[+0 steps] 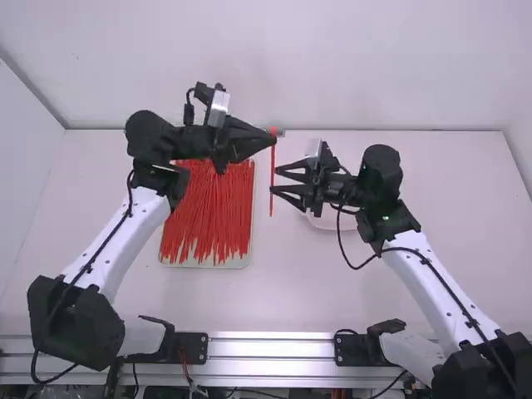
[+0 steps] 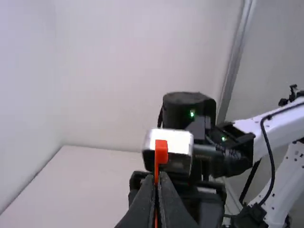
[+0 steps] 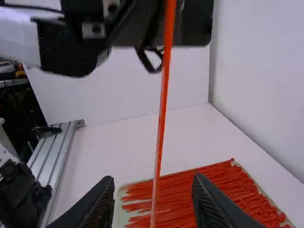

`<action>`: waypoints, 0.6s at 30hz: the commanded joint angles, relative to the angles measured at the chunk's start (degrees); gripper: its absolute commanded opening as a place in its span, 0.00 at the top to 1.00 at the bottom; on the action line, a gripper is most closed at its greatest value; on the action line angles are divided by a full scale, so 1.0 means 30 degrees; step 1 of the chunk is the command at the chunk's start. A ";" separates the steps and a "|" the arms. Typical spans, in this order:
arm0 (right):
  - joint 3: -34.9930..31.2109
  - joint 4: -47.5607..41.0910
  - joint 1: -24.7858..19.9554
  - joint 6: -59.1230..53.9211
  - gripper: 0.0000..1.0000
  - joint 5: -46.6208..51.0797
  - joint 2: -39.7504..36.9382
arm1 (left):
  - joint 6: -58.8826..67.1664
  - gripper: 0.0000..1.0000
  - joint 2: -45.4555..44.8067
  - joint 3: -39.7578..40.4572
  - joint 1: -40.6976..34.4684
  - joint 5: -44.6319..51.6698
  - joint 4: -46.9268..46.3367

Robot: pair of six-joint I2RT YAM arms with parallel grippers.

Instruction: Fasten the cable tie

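My left gripper is shut on a red cable tie near its square head, held above the table; the strap hangs down from there. In the left wrist view the fingers pinch the tie just below the head. My right gripper stands open just right of the hanging strap, its jaws facing it. In the right wrist view the strap runs straight down between the two spread fingertips, touching neither.
A pale tray holding a pile of many red cable ties lies on the white table under the left arm. A small clear dish sits beneath the right wrist. White walls enclose the table at the back and sides.
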 commanded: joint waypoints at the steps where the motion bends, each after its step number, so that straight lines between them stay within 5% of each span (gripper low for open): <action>1: -0.0058 -0.0408 -0.0015 -0.1311 0.55 -0.0175 0.0044 | -0.0568 0.98 -0.0240 0.1705 0.0189 -0.0204 -0.0816; 8: -0.0058 -0.1217 -0.0015 -0.1617 0.53 -0.0182 0.0044 | -0.0576 0.98 0.0255 0.4422 0.0007 -0.0270 -0.2973; 18: -0.0058 -0.1129 -0.0015 -0.1617 0.56 -0.0175 0.0044 | -0.1428 0.98 0.0466 0.4874 -0.0452 -0.1399 -0.1974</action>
